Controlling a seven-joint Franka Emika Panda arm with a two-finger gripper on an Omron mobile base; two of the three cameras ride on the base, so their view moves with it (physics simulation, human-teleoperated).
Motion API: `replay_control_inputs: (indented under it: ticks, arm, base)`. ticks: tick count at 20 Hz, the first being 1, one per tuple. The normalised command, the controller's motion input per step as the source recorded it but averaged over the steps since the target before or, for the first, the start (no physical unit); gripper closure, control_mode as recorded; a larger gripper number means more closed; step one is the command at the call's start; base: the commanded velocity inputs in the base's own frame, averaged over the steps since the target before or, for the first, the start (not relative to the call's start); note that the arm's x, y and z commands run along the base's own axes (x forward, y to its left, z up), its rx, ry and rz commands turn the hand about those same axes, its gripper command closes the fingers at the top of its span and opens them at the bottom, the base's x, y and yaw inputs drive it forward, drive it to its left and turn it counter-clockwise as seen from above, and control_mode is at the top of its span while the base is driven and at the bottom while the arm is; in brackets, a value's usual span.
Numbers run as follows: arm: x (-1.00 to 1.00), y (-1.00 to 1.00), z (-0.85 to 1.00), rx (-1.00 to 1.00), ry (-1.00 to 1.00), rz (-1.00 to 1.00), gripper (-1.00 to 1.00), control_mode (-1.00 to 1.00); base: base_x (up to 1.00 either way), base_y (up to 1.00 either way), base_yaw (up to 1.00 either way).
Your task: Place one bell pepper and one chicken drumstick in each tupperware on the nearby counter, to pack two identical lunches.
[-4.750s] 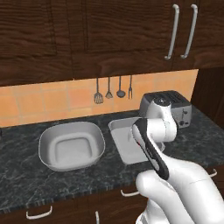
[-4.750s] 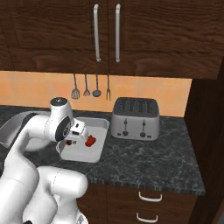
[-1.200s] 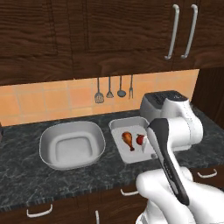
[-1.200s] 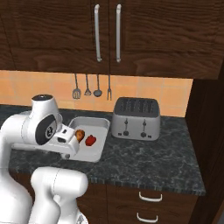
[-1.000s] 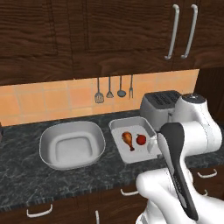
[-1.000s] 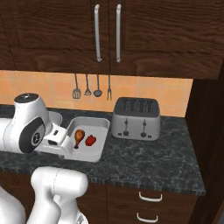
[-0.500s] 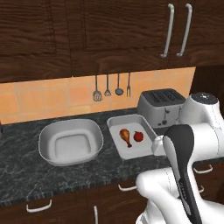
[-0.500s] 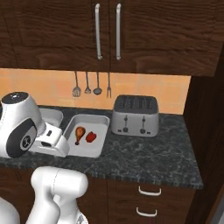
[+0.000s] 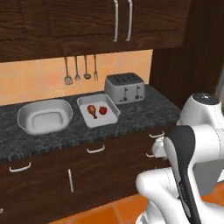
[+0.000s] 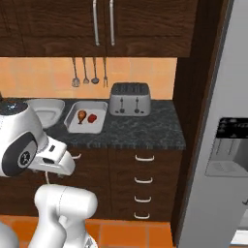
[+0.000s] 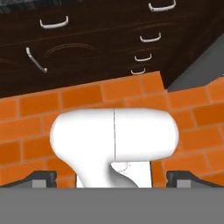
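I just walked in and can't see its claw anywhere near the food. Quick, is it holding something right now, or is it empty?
Gripper: jaws wide open, nothing between them; it points down at the orange brick floor.

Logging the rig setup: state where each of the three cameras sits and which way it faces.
Left base view: behind the arm, on its left, facing the dark marbled counter; the white arm fills the lower right.
Right base view: behind, on the right, facing the same counter and a grey fridge door; the arm sits lower left.
Hand view: on the hand, looking down at the orange brick floor and drawers; the gripper is at the bottom.
Both base views share the rectangular pale tray holding a drumstick and a red pepper, and the silver toaster.
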Motion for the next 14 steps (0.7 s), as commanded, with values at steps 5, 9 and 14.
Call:
replay_control_inputs:
  ticks: [5,9,14]
  arm:
    - [0.0,0.0,0.0,0.0,0.0,0.0,-1.0,1.0]
    - [0.0,0.0,0.0,0.0,0.0,0.0,-1.0,1.0]
    - [0.0,0.0,0.0,0.0,0.0,0.0,-1.0,1.0]
  base:
    - [0.0,-1.0,-0.37]
    - [0.61,-1.0,-0.01]
    - [0.47,-1.0,0.07]
